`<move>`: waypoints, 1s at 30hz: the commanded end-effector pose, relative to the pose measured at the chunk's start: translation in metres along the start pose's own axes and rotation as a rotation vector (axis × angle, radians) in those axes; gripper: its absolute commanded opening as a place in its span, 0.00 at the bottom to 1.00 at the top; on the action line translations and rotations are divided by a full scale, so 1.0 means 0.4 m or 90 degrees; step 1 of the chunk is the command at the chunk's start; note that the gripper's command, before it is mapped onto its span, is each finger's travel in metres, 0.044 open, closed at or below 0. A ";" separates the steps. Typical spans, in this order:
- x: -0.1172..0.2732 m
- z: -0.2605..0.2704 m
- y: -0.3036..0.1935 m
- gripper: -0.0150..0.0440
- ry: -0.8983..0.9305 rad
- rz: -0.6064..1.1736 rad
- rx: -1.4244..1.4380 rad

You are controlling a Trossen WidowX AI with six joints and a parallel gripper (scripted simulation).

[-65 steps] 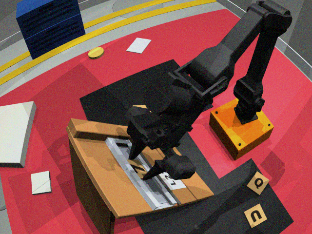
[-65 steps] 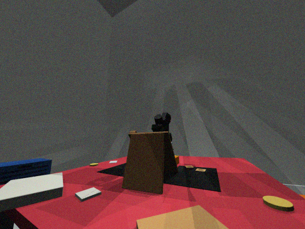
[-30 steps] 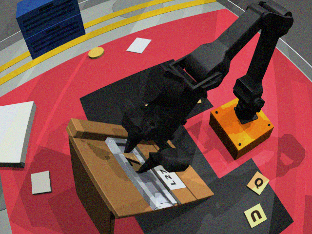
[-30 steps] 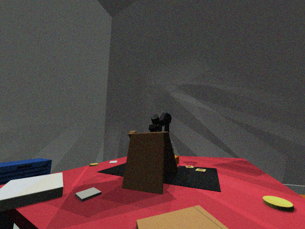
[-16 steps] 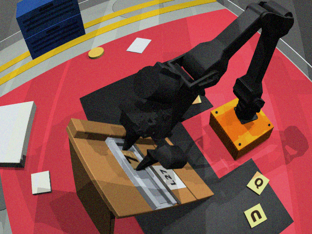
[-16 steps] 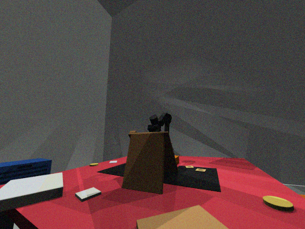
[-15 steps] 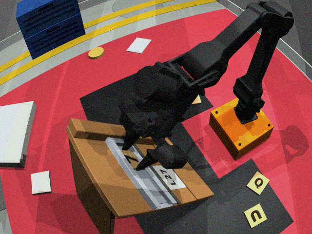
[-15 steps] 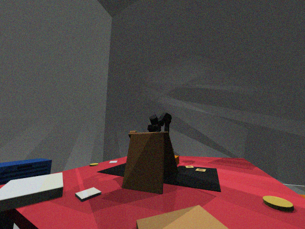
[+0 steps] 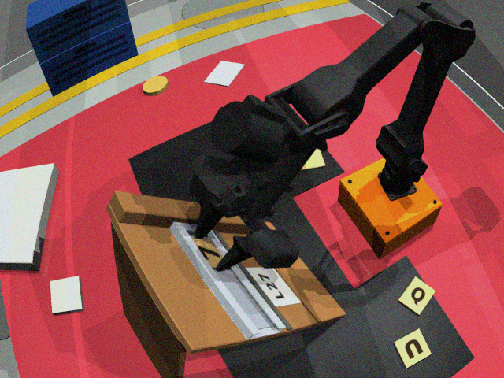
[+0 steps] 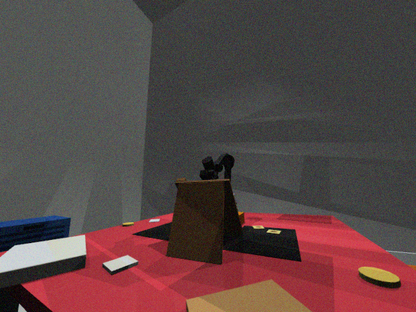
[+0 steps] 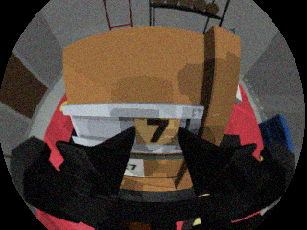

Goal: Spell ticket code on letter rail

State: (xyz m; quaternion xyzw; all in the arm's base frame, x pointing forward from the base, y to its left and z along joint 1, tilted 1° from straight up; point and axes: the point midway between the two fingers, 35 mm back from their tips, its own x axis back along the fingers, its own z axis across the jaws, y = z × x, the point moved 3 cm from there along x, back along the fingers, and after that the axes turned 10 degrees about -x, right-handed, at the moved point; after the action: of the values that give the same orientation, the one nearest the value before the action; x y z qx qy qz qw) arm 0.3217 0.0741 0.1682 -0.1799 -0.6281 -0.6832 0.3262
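The ticket (image 9: 289,296) (image 11: 138,172) on the sloping wooden board (image 9: 158,272) (image 10: 198,221) (image 11: 129,57) reads L27. The pale metal rail (image 9: 240,290) (image 11: 96,126) runs above it. My gripper (image 9: 208,252) (image 11: 156,129) is shut on the 7 tile (image 9: 206,247) (image 11: 157,138), with one fingertip on each side. The tile sits in the rail towards the end beside the raised wooden block; a short gap shows beyond it. The rest of the rail, towards the L side, holds no tile. A Q tile (image 9: 416,295) and a U tile (image 9: 413,348) lie on the dark mat (image 9: 366,325).
Another pale yellow tile (image 9: 316,160) is partly hidden by the arm; its letter is not visible. The raised block (image 9: 158,209) (image 11: 223,72) stands beside the gripper. A white box (image 9: 24,215), a white slab (image 9: 65,294), a yellow disc (image 9: 155,84) and a white card (image 9: 224,73) lie around the board.
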 end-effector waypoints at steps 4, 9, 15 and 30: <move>0.000 -0.001 0.000 0.39 0.000 0.000 0.000; 0.000 -0.001 0.000 0.61 0.000 0.000 0.000; 0.023 -0.002 0.000 0.75 0.002 0.000 0.004; 0.063 -0.004 0.002 0.75 0.002 0.001 0.004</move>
State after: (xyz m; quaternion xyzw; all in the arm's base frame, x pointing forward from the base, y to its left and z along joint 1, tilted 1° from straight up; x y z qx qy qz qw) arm 0.3059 0.0673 0.1834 -0.1804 -0.6281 -0.6833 0.3257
